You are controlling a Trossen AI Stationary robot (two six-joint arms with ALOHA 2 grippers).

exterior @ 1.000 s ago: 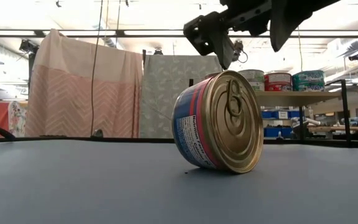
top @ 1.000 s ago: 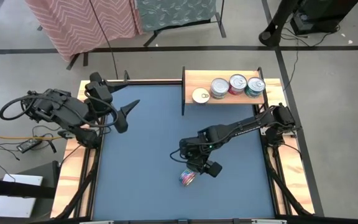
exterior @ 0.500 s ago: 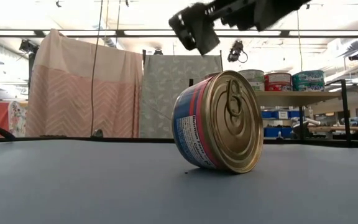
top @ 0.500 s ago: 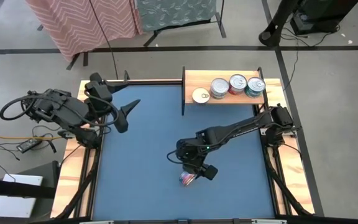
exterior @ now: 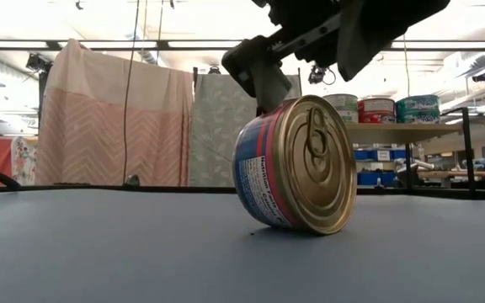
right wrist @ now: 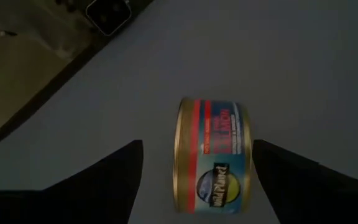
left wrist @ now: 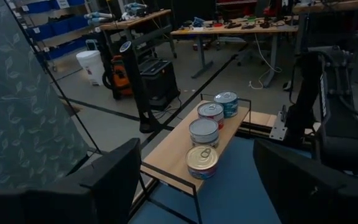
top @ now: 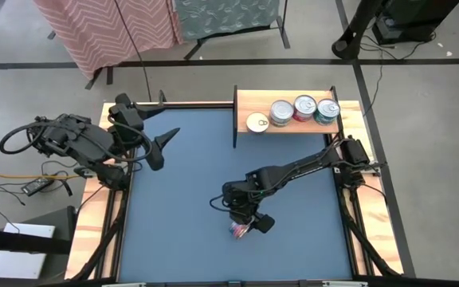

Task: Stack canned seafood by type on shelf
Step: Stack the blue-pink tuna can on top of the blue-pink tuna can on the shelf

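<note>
**Open jaws over a tin standing on its rim**

The right gripper (top: 244,226) hangs low in the middle of the high view with its jaws spread wide. In its wrist view the two fingers (right wrist: 114,180) flank a gold-lidded tin (right wrist: 213,152) without touching it. In the low view that tin (exterior: 295,165) stands on its edge on the blue table (exterior: 99,252), lid facing the camera.

The main risk is rolling. Balanced on its rim, the tin could trundle off if one finger meets it before the other, or squirt out if the jaws close across its curved side off-centre.

The shelf (top: 249,101) sits at the upper right of the high view, well apart from this tin, carrying four tins in a row: a gold-lidded one (top: 257,123) at its left end, then three silver-lidded ones (top: 304,109). Bare plank shows behind the row. The dark upright at the shelf's left end is something to clear on approach.

Around the loose tin the table is bare. The left gripper (top: 159,145), jaws apart and holding nothing, waits at the upper left corner.
</note>
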